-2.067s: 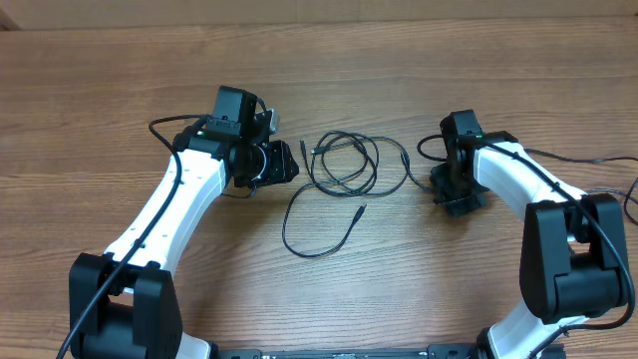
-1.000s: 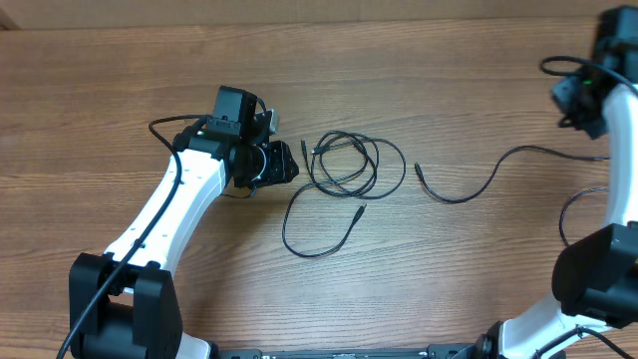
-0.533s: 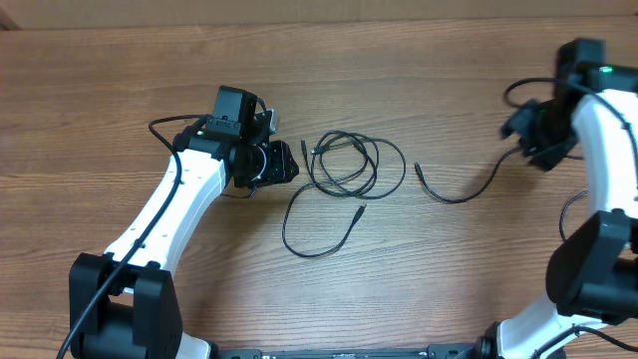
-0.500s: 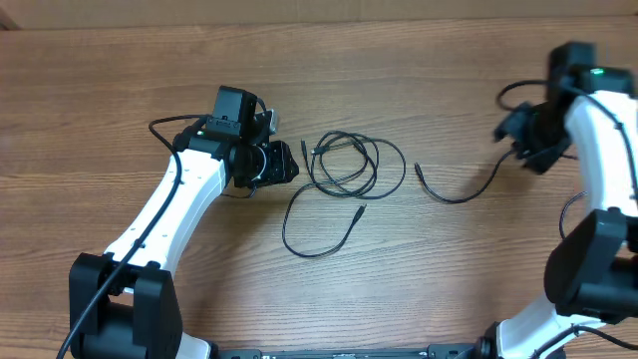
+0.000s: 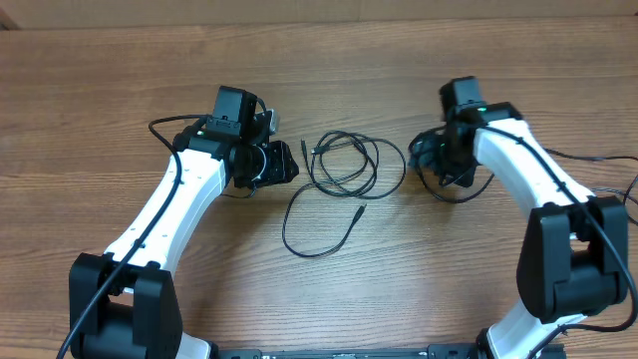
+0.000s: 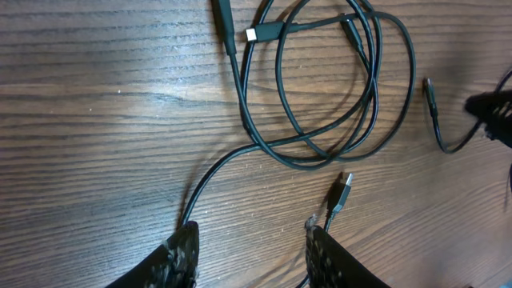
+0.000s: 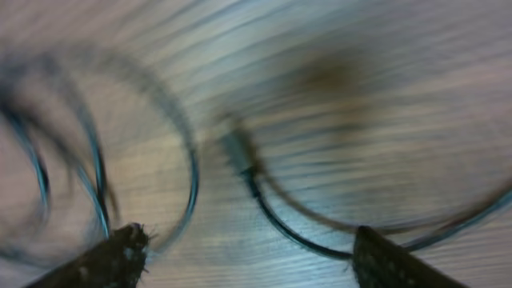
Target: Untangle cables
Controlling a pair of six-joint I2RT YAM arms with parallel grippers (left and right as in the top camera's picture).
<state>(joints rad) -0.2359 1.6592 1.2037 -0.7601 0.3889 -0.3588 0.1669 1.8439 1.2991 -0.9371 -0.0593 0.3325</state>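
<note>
Overhead: brown wood-grain table [image 5: 100, 100] w/ cables [image 5: 349, 166] mid, poss. cardboard [image 5: 299, 10] behind.

**Legible markings: none found.**
No lettering, label, brand mark or number can be read on the cables [image 5: 344, 165], on either arm [image 5: 184, 194] or on the table [image 5: 100, 60]. The left wrist view is sharp and shows a plain plug [image 6: 342, 186] with no printing on it. The right wrist view is blurred, so any fine print there cannot be told. A small green light [image 5: 479, 108] shows on the right arm, and it forms no character.
</note>
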